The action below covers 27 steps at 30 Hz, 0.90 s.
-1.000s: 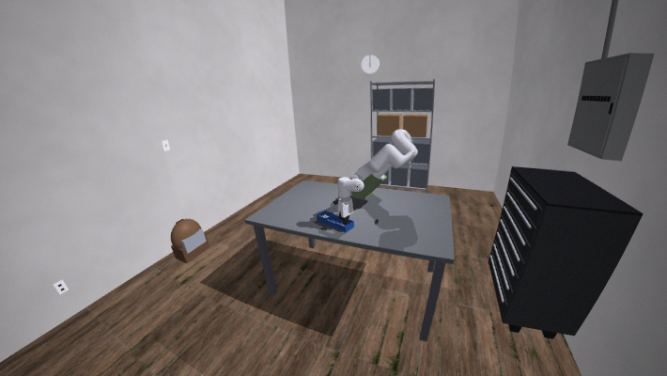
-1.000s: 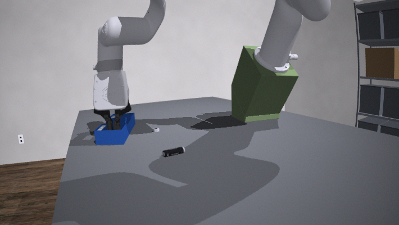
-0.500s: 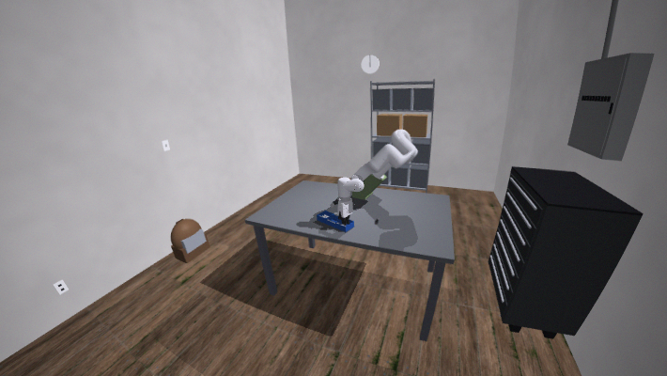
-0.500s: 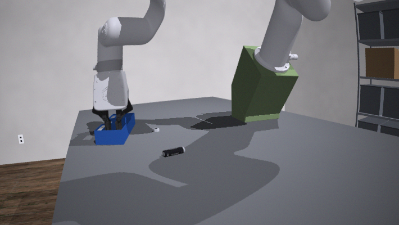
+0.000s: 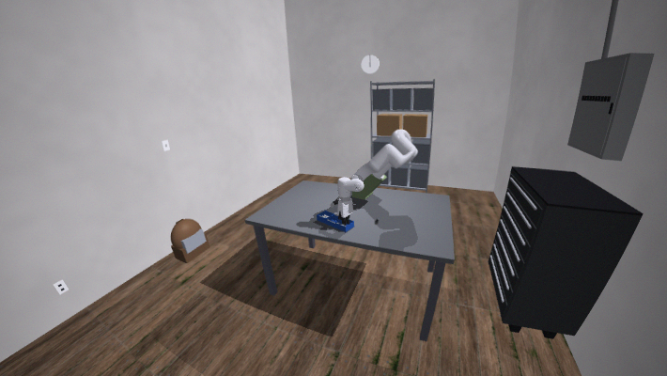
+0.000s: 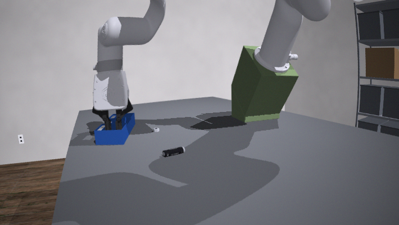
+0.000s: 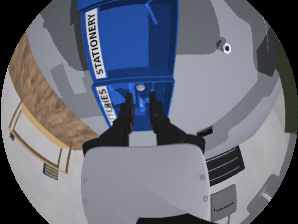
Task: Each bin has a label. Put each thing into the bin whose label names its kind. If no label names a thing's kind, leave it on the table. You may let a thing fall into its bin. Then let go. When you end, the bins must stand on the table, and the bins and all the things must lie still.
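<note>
blue bin sits near the table edge, long and narrow, with white labels along its rim; one reads "stationery" in the wrist view, another, partly hidden, "batteries". gripper hangs straight down with its black fingertips dipped inside the bin's nearest compartment. fingers stand partly apart, a gap between them, gripping nothing. a small pale thing lies on the bin floor just past the fingertips; cannot tell what it is.

nearer the camera than the bin, out on the grey top, a black cylinder with a pale end lies on its side, well apart from the bin. just beside the bin, a small white roll rests on the table.

beyond the bin, the arm's green pedestal stands tilted on the table. farther still, a grey shelf rack with dark bins and a brown box stands against the wall.
</note>
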Motion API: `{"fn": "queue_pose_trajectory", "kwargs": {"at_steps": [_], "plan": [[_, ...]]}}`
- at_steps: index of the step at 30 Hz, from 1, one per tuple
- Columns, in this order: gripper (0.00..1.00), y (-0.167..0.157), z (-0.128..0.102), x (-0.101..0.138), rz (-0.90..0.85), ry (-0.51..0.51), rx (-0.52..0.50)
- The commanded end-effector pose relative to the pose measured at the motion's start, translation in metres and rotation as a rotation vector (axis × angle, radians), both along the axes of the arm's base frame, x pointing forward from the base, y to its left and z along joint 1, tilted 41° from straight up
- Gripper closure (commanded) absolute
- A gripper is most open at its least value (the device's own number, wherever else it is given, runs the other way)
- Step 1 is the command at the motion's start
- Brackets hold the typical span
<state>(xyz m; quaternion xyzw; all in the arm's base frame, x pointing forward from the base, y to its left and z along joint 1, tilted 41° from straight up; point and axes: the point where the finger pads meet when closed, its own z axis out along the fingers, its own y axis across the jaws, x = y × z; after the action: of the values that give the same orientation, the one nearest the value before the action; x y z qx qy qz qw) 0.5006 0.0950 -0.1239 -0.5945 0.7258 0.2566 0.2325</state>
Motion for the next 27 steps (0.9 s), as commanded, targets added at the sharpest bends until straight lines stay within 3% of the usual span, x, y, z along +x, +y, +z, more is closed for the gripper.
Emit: {"fn": "queue_pose_trajectory", "kwargs": {"at_steps": [1,27], "plan": [[0.77,-0.004,0.005,0.002,-0.002,-0.003,-0.001],[0.77,-0.030,0.034,0.000,-0.002,-0.004,-0.001]]}}
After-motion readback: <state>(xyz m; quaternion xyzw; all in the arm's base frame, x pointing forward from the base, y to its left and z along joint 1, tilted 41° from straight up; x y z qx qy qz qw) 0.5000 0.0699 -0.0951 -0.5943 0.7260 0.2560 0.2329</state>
